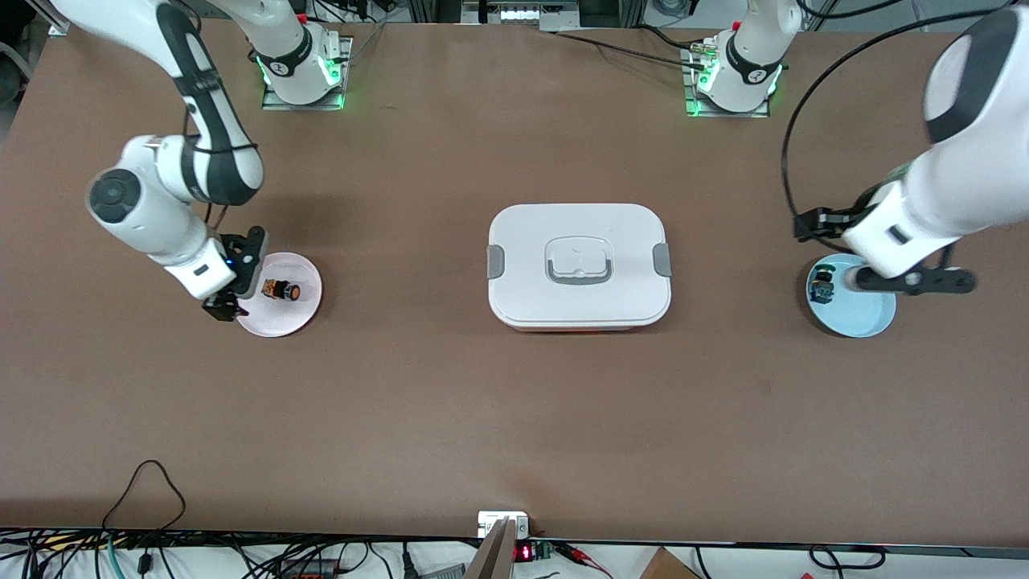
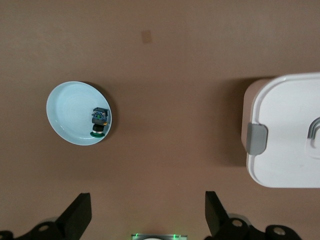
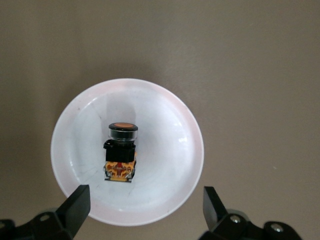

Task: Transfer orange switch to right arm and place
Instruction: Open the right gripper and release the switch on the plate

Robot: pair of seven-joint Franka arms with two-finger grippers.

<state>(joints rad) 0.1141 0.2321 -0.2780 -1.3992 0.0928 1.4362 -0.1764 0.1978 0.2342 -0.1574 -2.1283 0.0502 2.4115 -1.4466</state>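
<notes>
The orange switch [image 1: 281, 289] lies on its side in a pale pink plate [image 1: 283, 323] toward the right arm's end of the table. In the right wrist view the orange switch [image 3: 121, 150] shows its orange cap, black collar and brassy rear, resting free in the pink plate [image 3: 167, 150]. My right gripper [image 1: 239, 276] hangs open over that plate's edge; the right gripper [image 3: 145, 200] holds nothing and is apart from the switch. My left gripper [image 1: 876, 256] is open and empty, up over the light blue plate [image 1: 867, 318]. The left gripper [image 2: 147, 210] shows wide-spread fingers.
A green-capped switch [image 1: 821, 283] with a blue body lies in the light blue plate [image 2: 70, 107]; it appears as the green switch [image 2: 99, 121] in the left wrist view. A closed white lunch box [image 1: 579, 265] with grey clips stands mid-table, its corner [image 2: 290, 135] in the left wrist view.
</notes>
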